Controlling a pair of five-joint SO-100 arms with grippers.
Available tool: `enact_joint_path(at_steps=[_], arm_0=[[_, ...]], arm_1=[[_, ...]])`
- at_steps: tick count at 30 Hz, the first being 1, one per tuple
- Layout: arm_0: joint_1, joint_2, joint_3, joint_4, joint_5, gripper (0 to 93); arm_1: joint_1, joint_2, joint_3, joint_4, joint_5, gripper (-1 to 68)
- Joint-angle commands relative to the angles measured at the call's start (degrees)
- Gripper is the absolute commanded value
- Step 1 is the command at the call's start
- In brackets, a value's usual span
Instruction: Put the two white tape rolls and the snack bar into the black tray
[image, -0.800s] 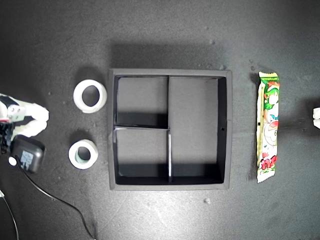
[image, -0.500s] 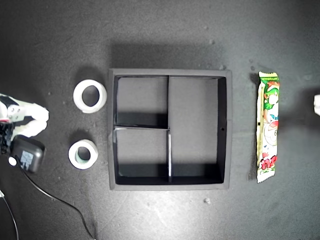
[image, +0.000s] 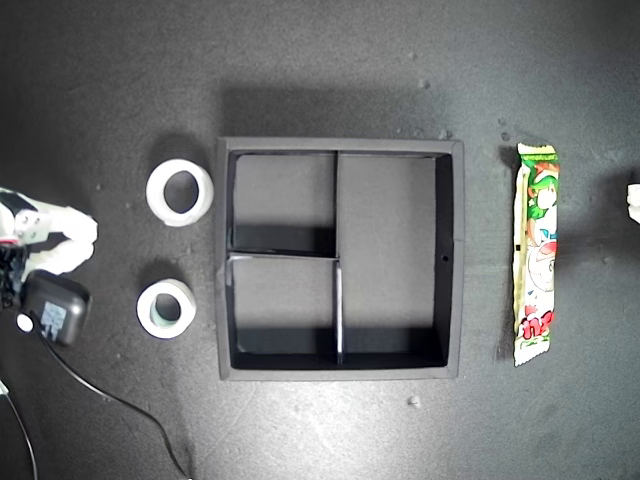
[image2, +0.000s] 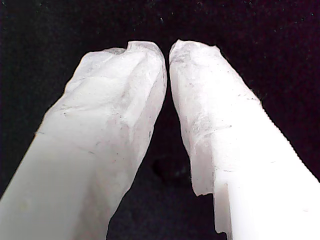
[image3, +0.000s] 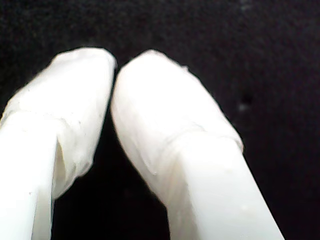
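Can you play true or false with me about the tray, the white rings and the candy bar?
1. The black tray has nothing in it. True.
2. The snack bar lies at the exterior view's left of the tray. False: it lies at that view's right.
3. Both white tape rolls, the larger and the smaller, sit outside the tray. True.
4. My first end effector is holding a roll. False: its tips are together on nothing.
5. The tray has four compartments. False: it has three.
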Motion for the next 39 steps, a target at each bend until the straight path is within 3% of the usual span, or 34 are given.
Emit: enact_joint_path(at_steps=[1,7,9,12,14,16,22,24,26,31,34,37,39], arm_0=[[0.0,3.0,3.4,2.3,0.4,0.2],[0.0,3.0,3.4,2.3,-0.1,0.2],[0.0,3.0,3.4,2.3,-6.1,0.2],[-1.9,3.0,3.4,2.2,-4.7,0.4],[-3.2,3.0,3.4,2.2,-7.3,0.4],[-4.4,3.0,3.4,0.1,-4.7,4.0],[-5.3,3.0,3.4,-16.8,10.7,0.0],[-3.8,3.0,3.4,-19.5,6.9,0.0],[-3.6,3.0,3.4,-22.9,10.9,0.0],[-9.4,3.0,3.4,-22.6,8.1,0.0],[-9.2,3.0,2.1,-25.2,10.2,0.2],[-8.3,3.0,-4.3,-20.0,13.1,2.5],[-8.1,2.8,-8.9,-15.3,14.1,6.1]], arm_1=[[0.0,0.4,0.6,0.5,-0.4,1.0],[0.0,0.4,0.6,0.5,1.3,1.0],[0.1,0.4,0.6,0.5,6.2,1.0],[1.4,0.4,0.6,-1.9,6.9,7.0],[2.2,0.4,0.6,-4.7,6.8,7.0],[3.4,0.4,0.6,-7.6,5.2,-0.1],[4.6,0.4,0.6,-20.7,-5.1,-0.3],[4.1,0.4,0.6,-23.5,-4.9,-0.3],[4.5,0.4,0.6,-25.7,-3.8,-0.4],[5.8,0.4,0.6,-31.1,-1.1,-0.4],[3.5,0.4,0.2,-36.9,-6.1,-0.4],[1.8,0.4,-2.9,-38.1,-10.7,0.4],[1.1,-0.2,-6.0,-37.4,-12.2,9.2]])
